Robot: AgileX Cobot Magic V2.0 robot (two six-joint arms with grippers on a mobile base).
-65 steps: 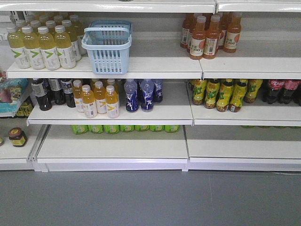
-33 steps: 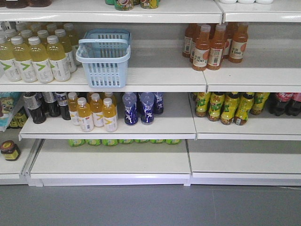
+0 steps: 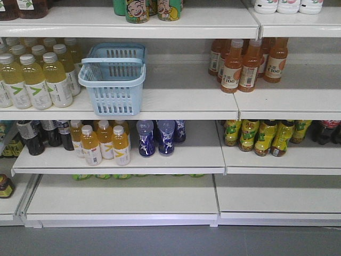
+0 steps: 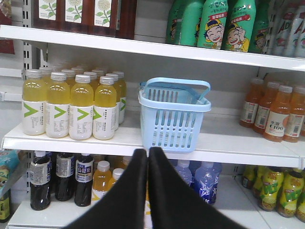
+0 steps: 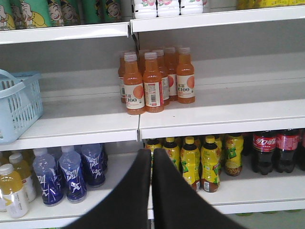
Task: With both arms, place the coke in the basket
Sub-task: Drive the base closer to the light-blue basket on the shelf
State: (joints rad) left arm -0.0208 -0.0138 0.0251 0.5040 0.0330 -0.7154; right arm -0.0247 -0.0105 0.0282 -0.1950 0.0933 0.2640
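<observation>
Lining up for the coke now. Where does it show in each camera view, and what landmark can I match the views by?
Front-facing: coke at the far right edge, partly cut off by the frame.
Left wrist: not in view.
Right wrist: coke at lower right, on the lower shelf.
Shared landmark: the yellow-green bottles, seen in all three views, immediately left of the coke.

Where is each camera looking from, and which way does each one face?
Front view: stands back from the shelves, facing them and tilted slightly down; the basket is left of centre; no part of the robot shows.
Left wrist view: sits behind the left pincer, shut at the bottom edge; faces the basket and yellow bottles.
Right wrist view: sits behind the right pincer, shut; faces orange bottles, coke lower right.
Shared: all three show the basket; the right wrist view shows only its end.
</observation>
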